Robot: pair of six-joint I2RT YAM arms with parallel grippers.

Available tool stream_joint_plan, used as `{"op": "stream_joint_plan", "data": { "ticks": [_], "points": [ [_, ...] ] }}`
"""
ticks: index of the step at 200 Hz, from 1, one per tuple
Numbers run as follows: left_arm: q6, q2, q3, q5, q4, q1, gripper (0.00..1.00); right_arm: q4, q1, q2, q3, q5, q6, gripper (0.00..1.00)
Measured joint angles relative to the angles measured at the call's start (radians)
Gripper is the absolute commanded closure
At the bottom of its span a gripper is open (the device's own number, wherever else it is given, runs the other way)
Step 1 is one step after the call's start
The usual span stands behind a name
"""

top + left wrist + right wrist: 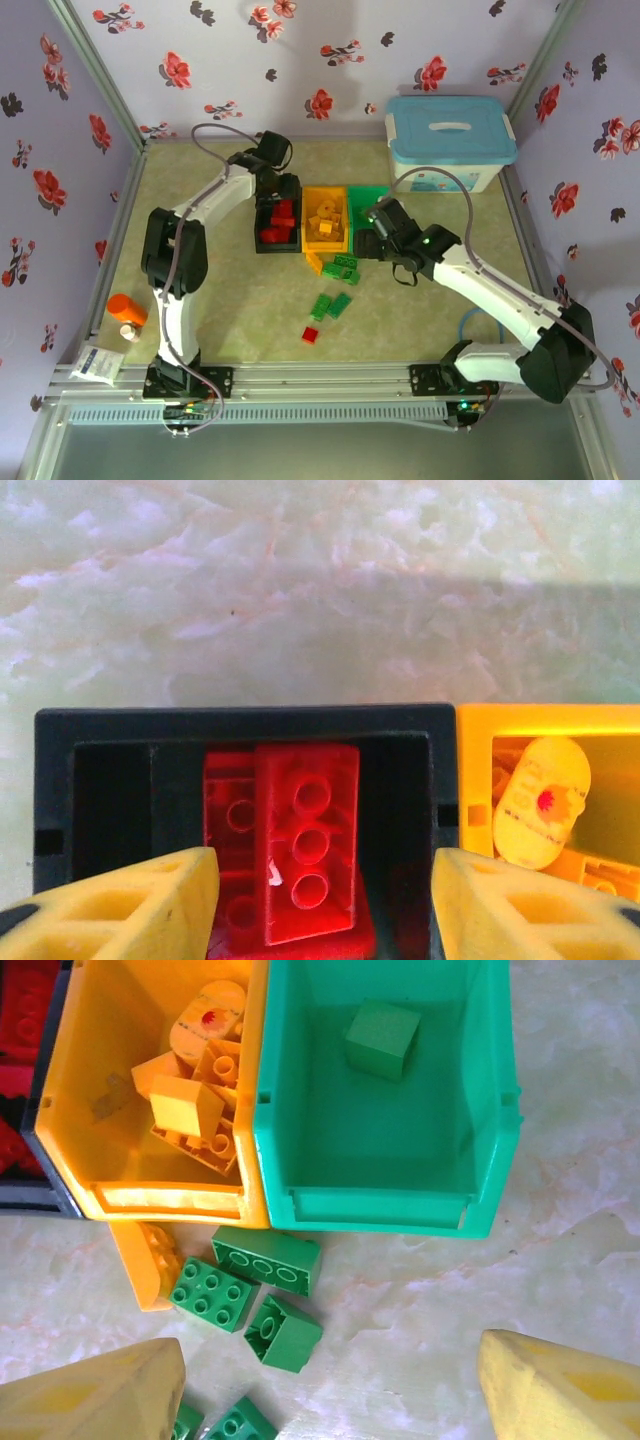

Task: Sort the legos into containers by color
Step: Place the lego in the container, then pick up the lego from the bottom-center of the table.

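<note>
Bricks: small hard plastic lego bricks with round bumps, in red, yellow-orange and green.
Left gripper [325, 875]: its two yellow fingers are spread apart, and nothing is between them.
Black plastic bin [240, 723]: right under the left gripper.
Red bricks [305, 840]: inside the black plastic bin, straight below the gap between the left fingers. A long one lies on top, a bit tilted.
Right gripper [325, 1360]: fingers wide apart and empty, hanging over the pale table [450, 1290].
Green bricks [265, 1258]: three lie on the table just ahead of the right gripper, closer to its left finger. Two more peek out right beside that fingertip.
Green plastic bin [380, 1205]: farther ahead of the right gripper, past those bricks. One green block [382, 1038] sits inside.
Yellow-orange plastic bin [100, 1200]: ahead and left of the right gripper, touching the green plastic bin, with a pile of its own colour inside.
Loose yellow-orange brick [145, 1260]: on the table just in front of that bin.
Lone red brick [311, 334]: on the table, well apart from both grippers, nearer the arm bases.
Feel: I think the bricks are light and stiff. They will not squash or break, but the smooth sides may slip.
Where to hold: pinch two flat sides across the short way, not the bumps. The tipped green one may roll, so come straight down.
</note>
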Motion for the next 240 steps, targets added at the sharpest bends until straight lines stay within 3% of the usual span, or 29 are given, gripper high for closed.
{"op": "stream_joint_plan", "data": {
  "ticks": [46, 93, 125, 158, 215, 240],
  "points": [
    [0.002, -0.161, -0.122, 0.004, 0.01, -0.002, 0.34, 0.009, 0.022, -0.014, -0.064, -0.091, -0.016, 0.22],
    [-0.008, -0.507, -0.404, 0.005, 0.096, -0.004, 0.34, 0.012, 0.284, 0.015, -0.079, -0.143, -0.037, 0.22],
    [-0.025, -0.666, -0.595, -0.002, 0.125, -0.005, 0.34, 0.018, 0.452, 0.131, -0.079, -0.174, -0.036, 0.24],
    [-0.062, -0.794, -0.778, -0.016, 0.126, -0.005, 0.34, 0.019, 0.56, 0.295, -0.048, -0.193, -0.033, 0.24],
    [-0.134, -0.975, -0.973, -0.032, 0.122, -0.005, 0.34, 0.019, 0.629, 0.541, 0.099, -0.193, -0.011, 0.29],
    [-0.145, -1.027, -0.997, -0.043, 0.112, -0.005, 0.34, 0.005, 0.637, 0.615, 0.152, -0.165, 0.008, 0.36]
  ]
}}
